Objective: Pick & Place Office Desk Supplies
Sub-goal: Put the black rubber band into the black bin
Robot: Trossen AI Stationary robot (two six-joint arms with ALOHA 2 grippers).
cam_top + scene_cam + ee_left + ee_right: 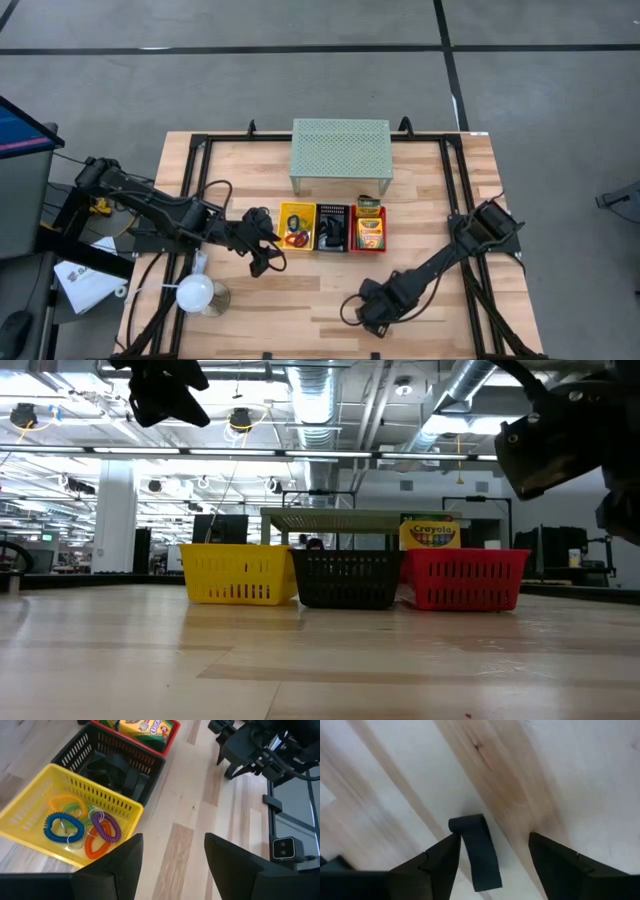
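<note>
Three small baskets stand in a row at the table's middle. The yellow one (65, 815) holds coiled ring bands in blue, orange, purple and green. The black one (107, 767) holds black clips, and the red one (368, 228) holds crayon boxes (142, 727). My left gripper (172, 840) hangs open and empty above the table, just left of the yellow basket. My right gripper (494, 840) points down, open, near the front edge. A black clip (476, 851) lies flat on the wood below it, between the fingers and close to one of them.
A pale green mesh shelf (340, 150) stands behind the baskets. A white round-headed lamp-like object (196, 293) sits at the front left. Bare wood stretches between the baskets and the near edge. A black frame (190, 170) runs along the table's sides.
</note>
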